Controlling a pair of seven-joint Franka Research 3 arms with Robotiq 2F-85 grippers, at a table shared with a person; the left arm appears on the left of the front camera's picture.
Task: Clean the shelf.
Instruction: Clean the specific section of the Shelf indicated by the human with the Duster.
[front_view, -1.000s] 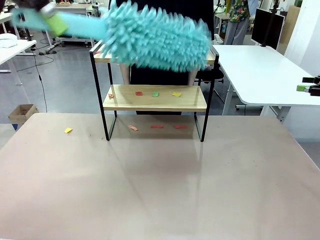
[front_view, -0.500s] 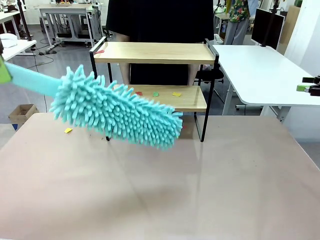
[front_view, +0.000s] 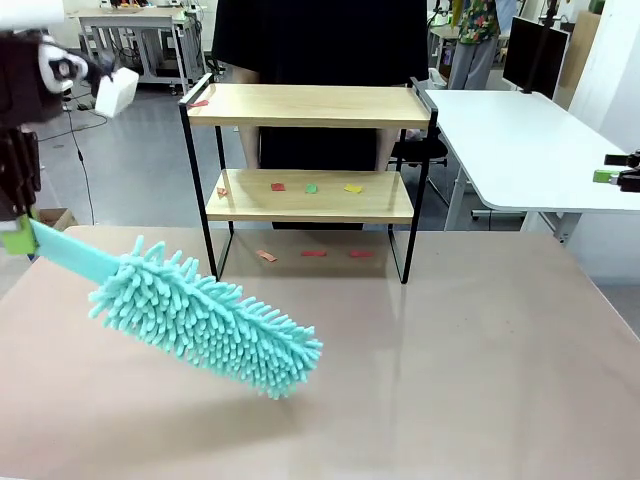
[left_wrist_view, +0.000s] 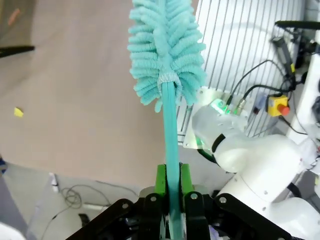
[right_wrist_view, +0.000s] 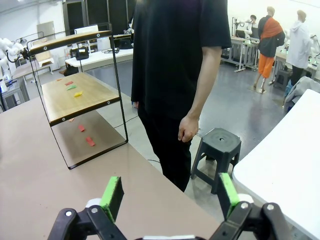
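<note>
The shelf (front_view: 310, 105) stands at the table's far middle, with small coloured scraps (front_view: 311, 188) on its lower board and more scraps (front_view: 314, 253) on the table beneath it. My left gripper (front_view: 15, 235) at the left edge is shut on the flat handle of a fluffy teal duster (front_view: 205, 318). The duster head slants down to the right, low over the table in front of the shelf's left side. The left wrist view shows the green pads (left_wrist_view: 161, 180) clamping the duster (left_wrist_view: 165, 45) by its handle. My right gripper (right_wrist_view: 170, 195) is open and holds nothing, off to the side of the shelf (right_wrist_view: 75, 95).
A person in a black shirt (front_view: 320, 40) stands just behind the shelf, one hand (right_wrist_view: 188, 129) hanging down. A white desk (front_view: 520, 140) adjoins at the right. A black stool (right_wrist_view: 217, 150) stands beside the person. A yellow scrap (left_wrist_view: 18, 112) lies on the beige table (front_view: 450, 380).
The duster swung from the shelf's top board down and leftward to low over the table. My left arm moved down in the front view. The right gripper has not moved.
</note>
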